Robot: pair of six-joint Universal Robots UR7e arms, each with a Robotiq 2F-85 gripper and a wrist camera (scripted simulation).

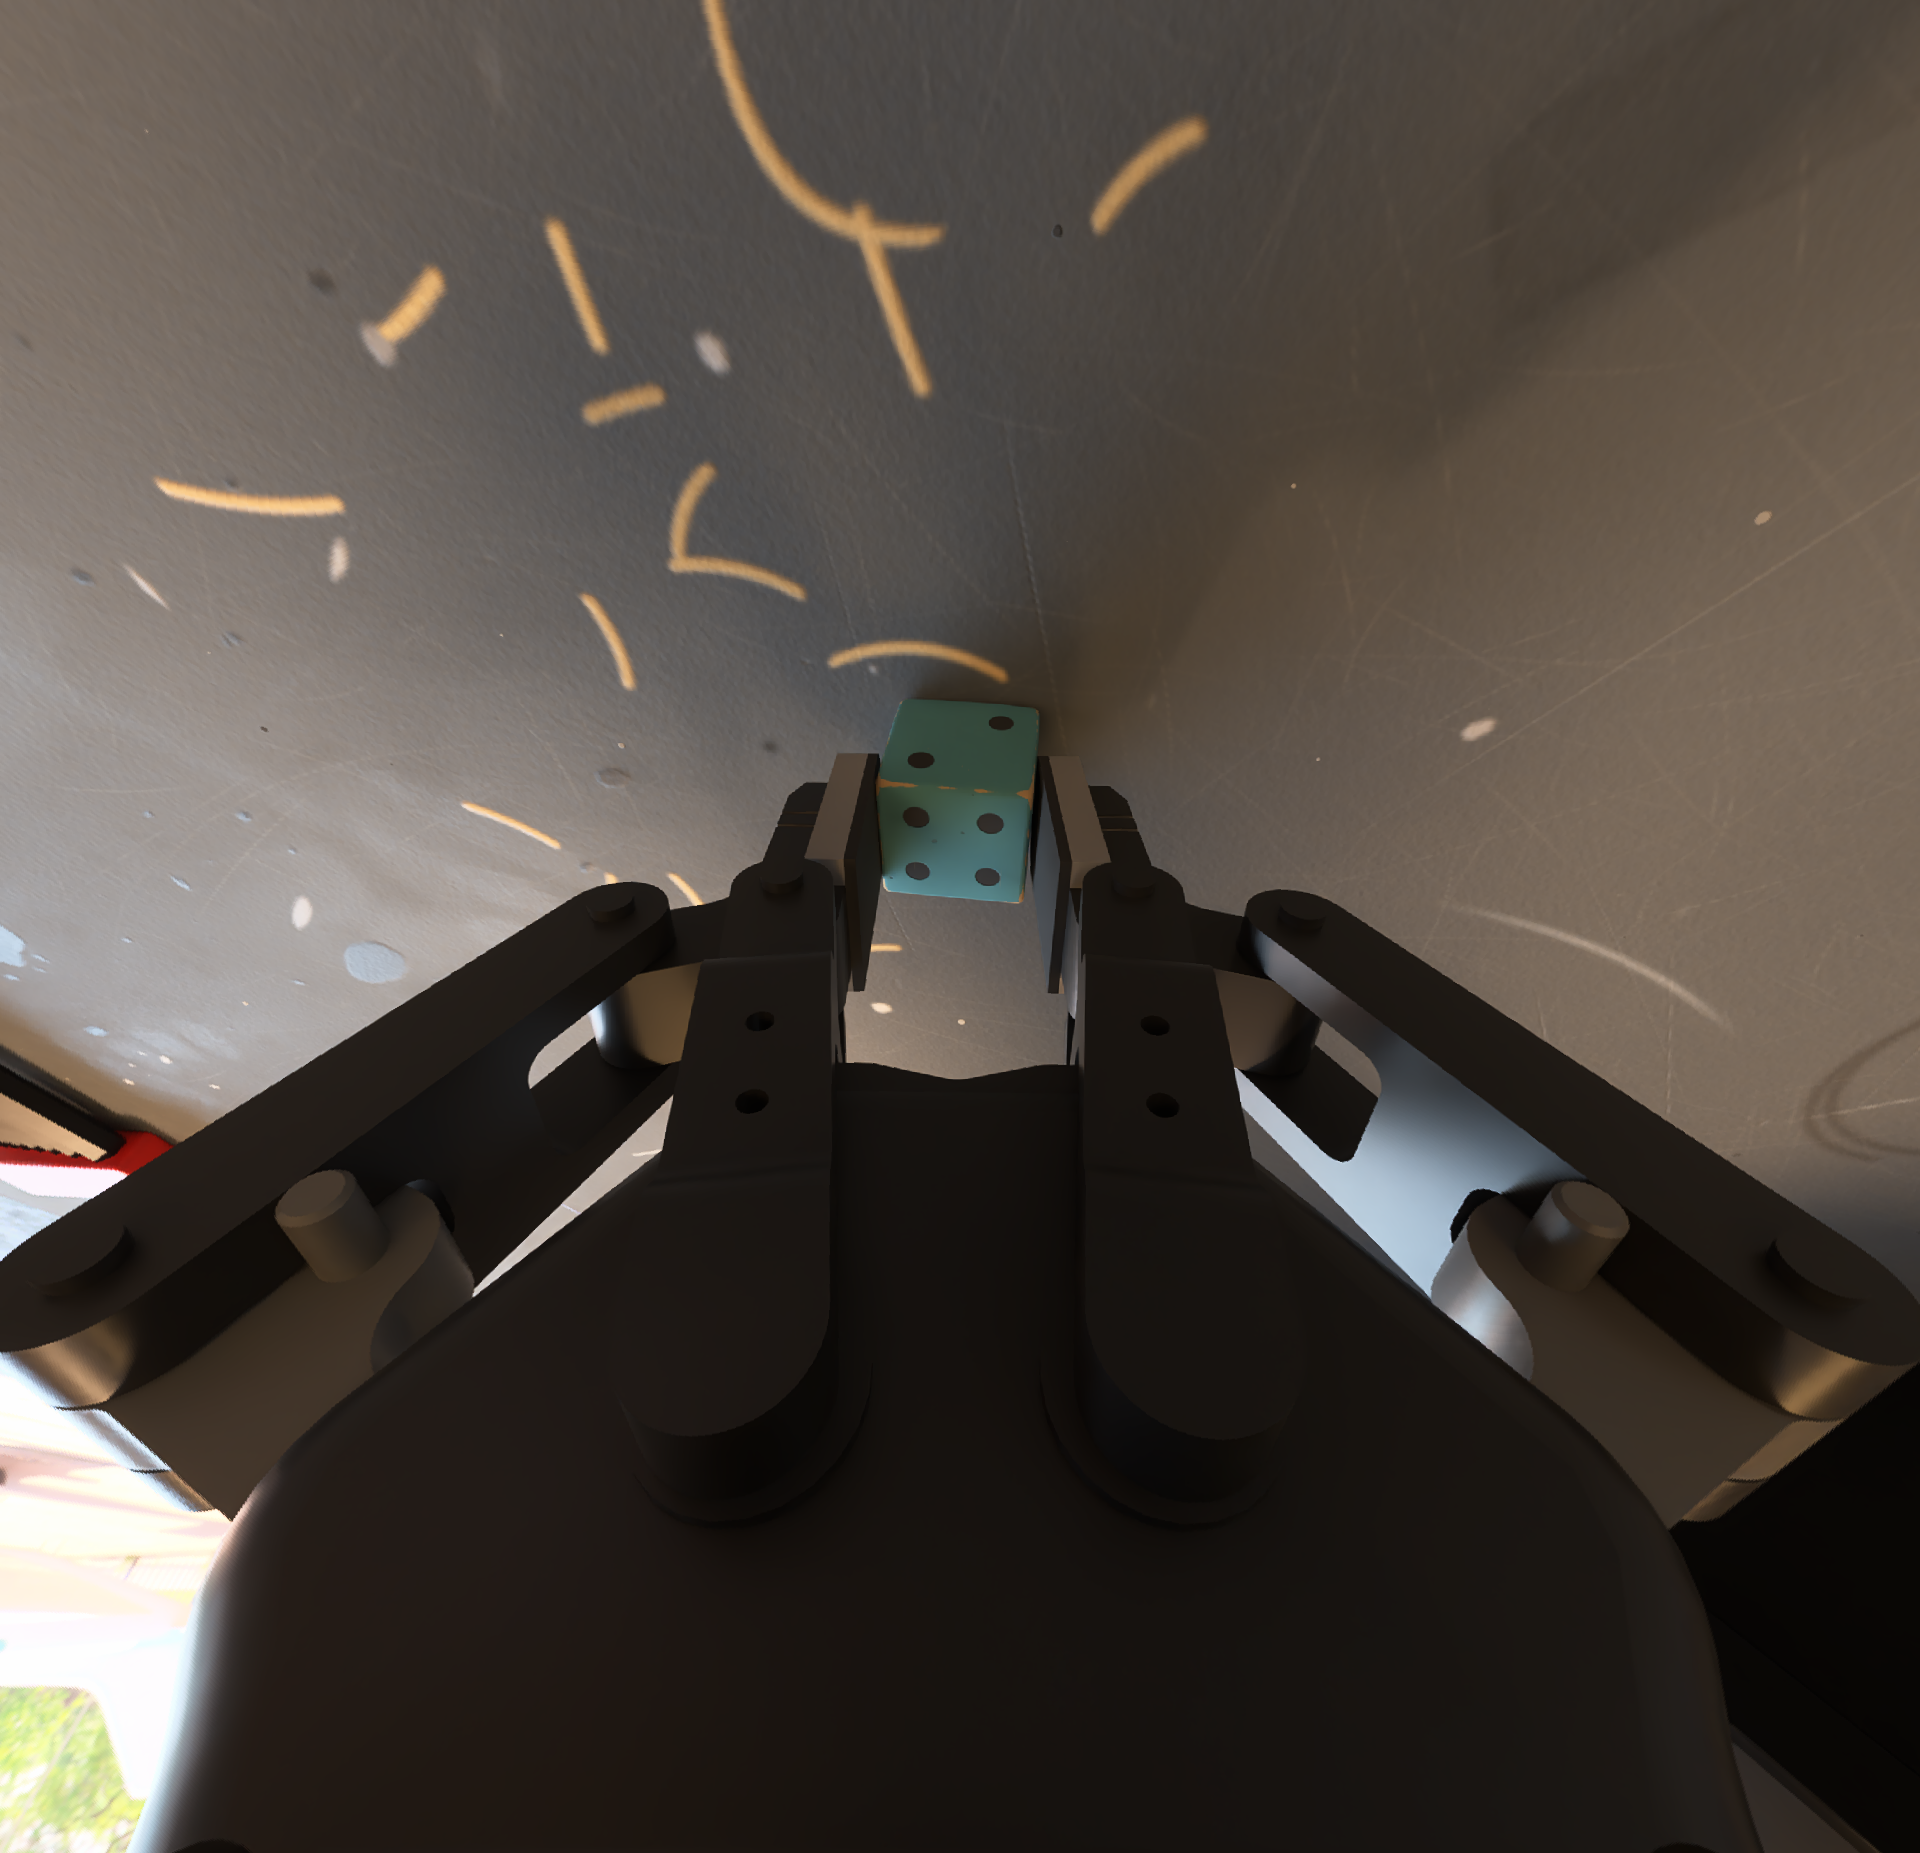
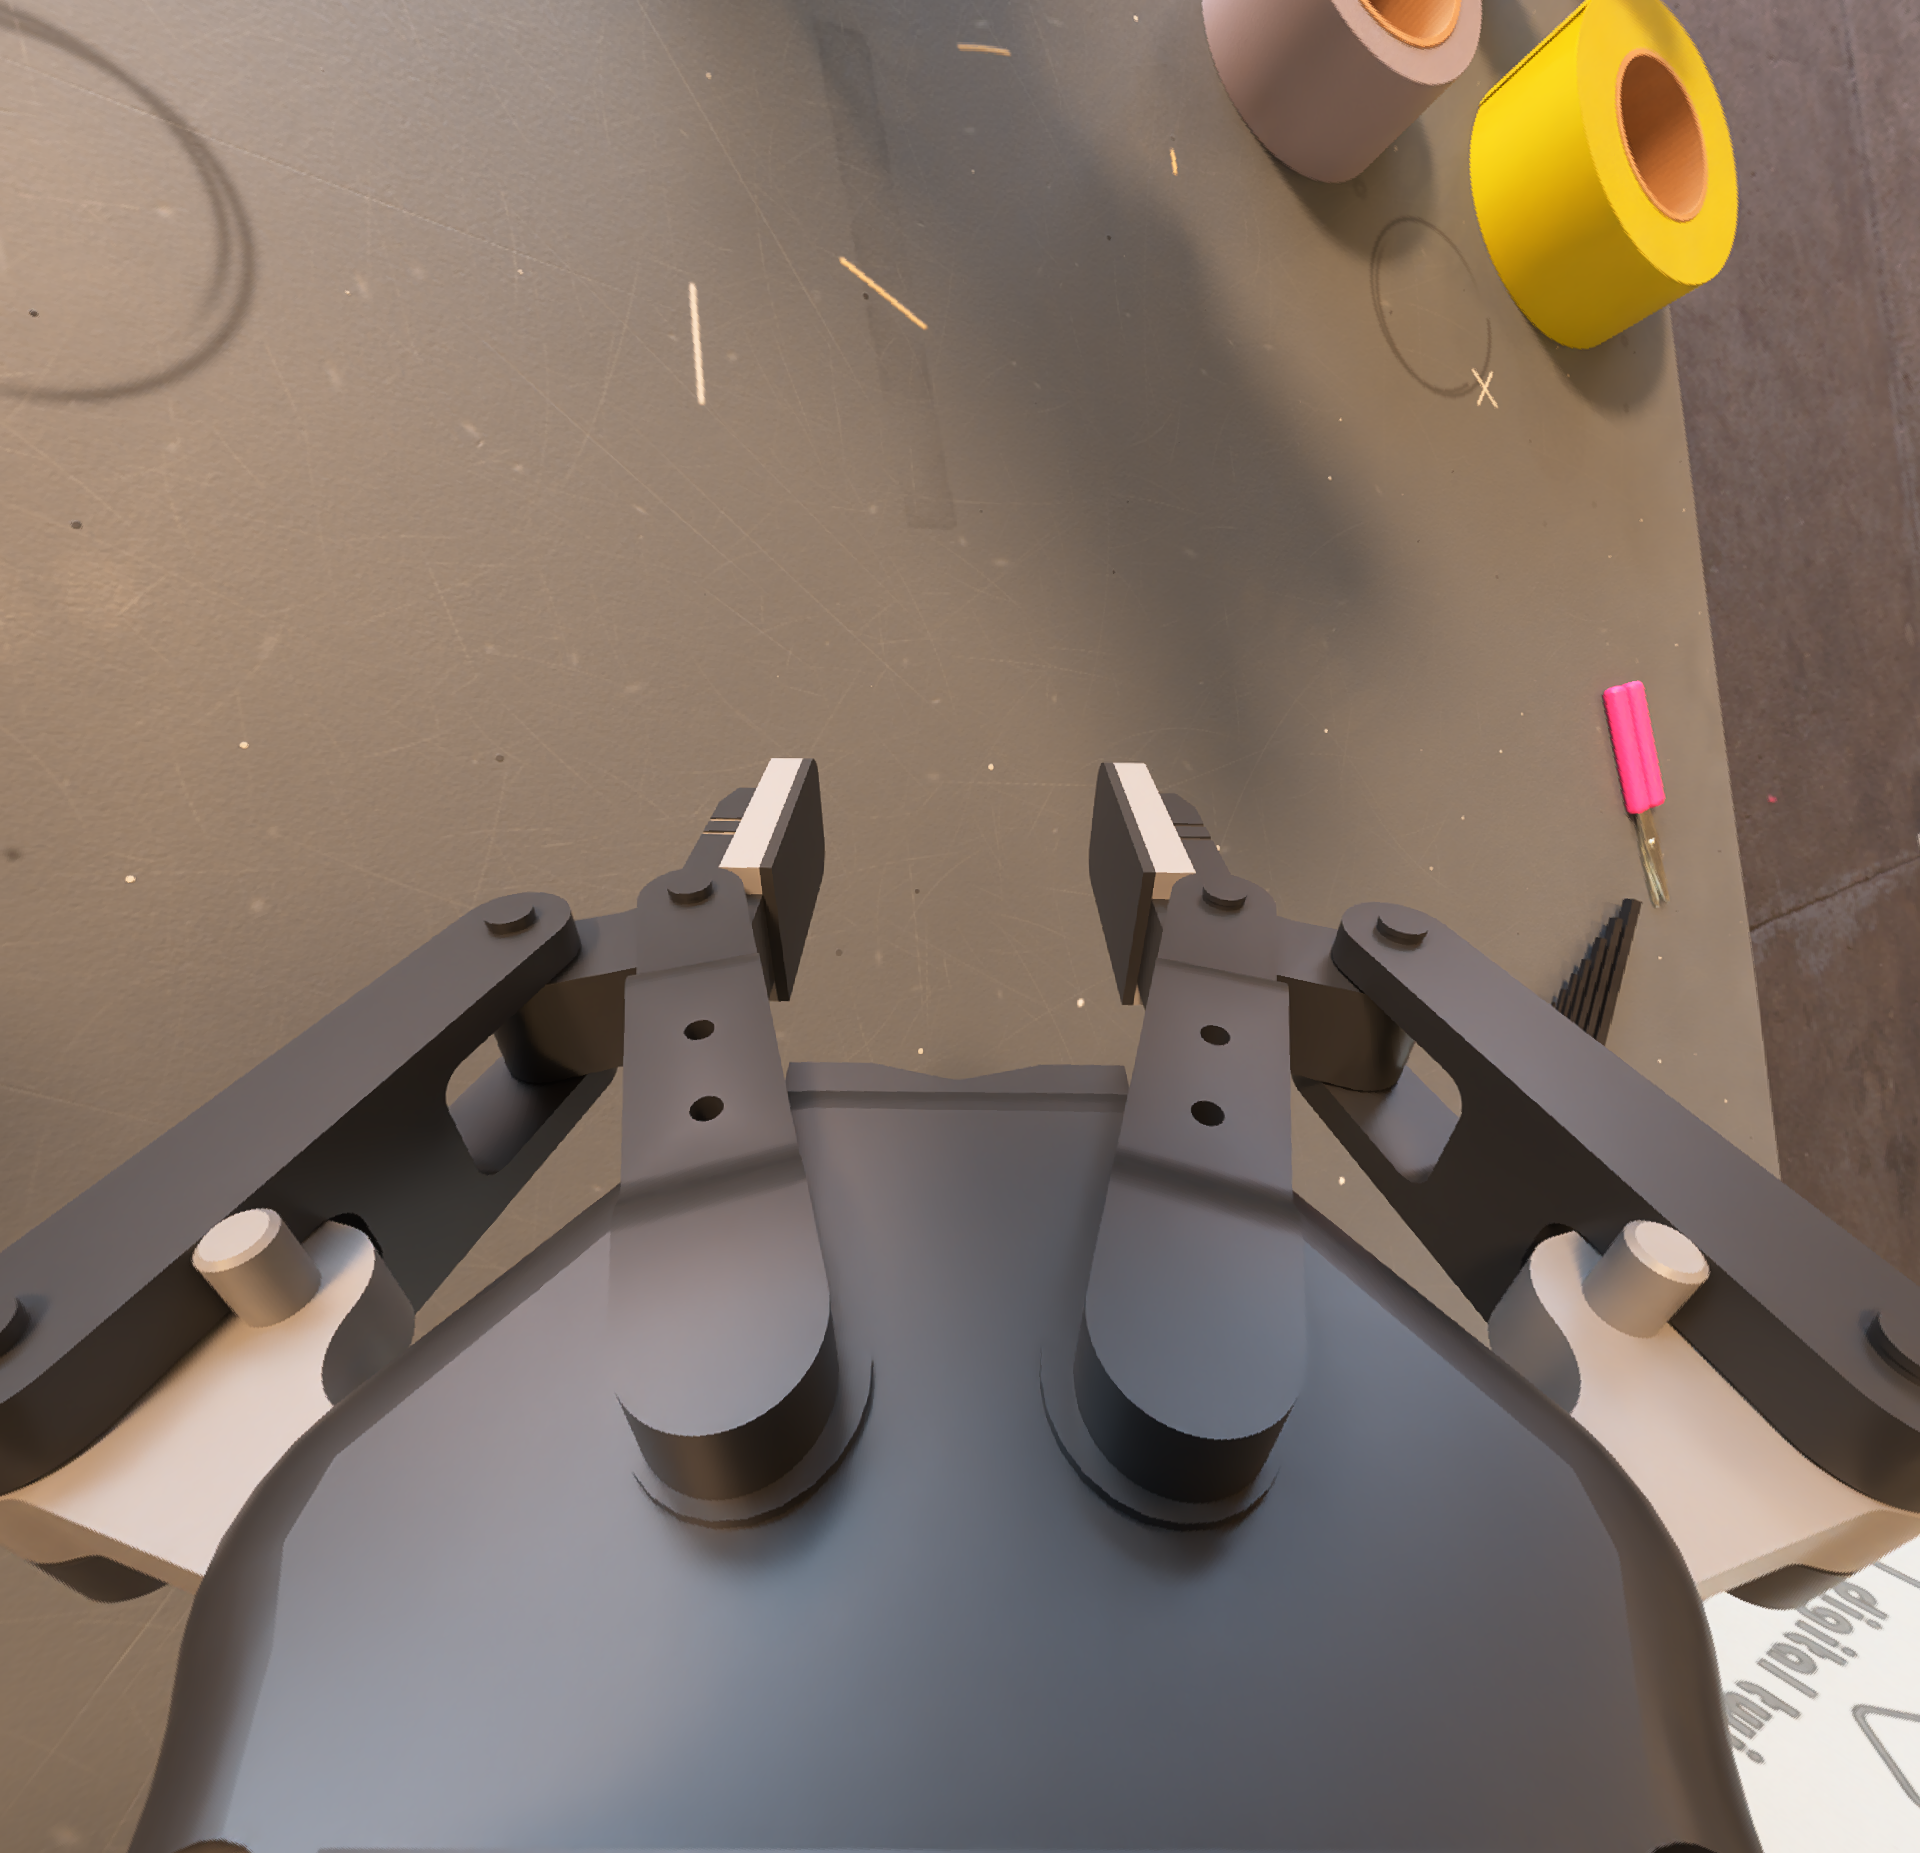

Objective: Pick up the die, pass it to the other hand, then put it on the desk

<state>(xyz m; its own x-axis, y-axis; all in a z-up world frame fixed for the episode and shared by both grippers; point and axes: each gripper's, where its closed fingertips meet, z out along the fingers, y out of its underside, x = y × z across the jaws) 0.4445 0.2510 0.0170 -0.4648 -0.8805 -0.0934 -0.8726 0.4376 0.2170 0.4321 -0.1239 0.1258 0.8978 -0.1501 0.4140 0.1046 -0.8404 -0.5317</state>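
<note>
A turquoise die (image 1: 956, 827) with dark pips sits between the fingers of my left gripper (image 1: 958, 769), low over the scratched grey desk (image 1: 1403, 473). Both pads press the die's left and right faces, so the gripper is shut on it. I cannot tell whether the die touches the desk. In the right wrist view my right gripper (image 2: 961, 769) is open and empty, held above the same grey desk (image 2: 520, 608). The die does not show in the right wrist view.
A grey-pink tape roll (image 2: 1320, 47) and a yellow tape roll (image 2: 1579, 172) stand at the far right. A pink-handled tool (image 2: 1633, 749) and a black toothed object (image 2: 1600, 972) lie near the desk's right edge. A red-and-white object (image 1: 62, 1138) shows at the left.
</note>
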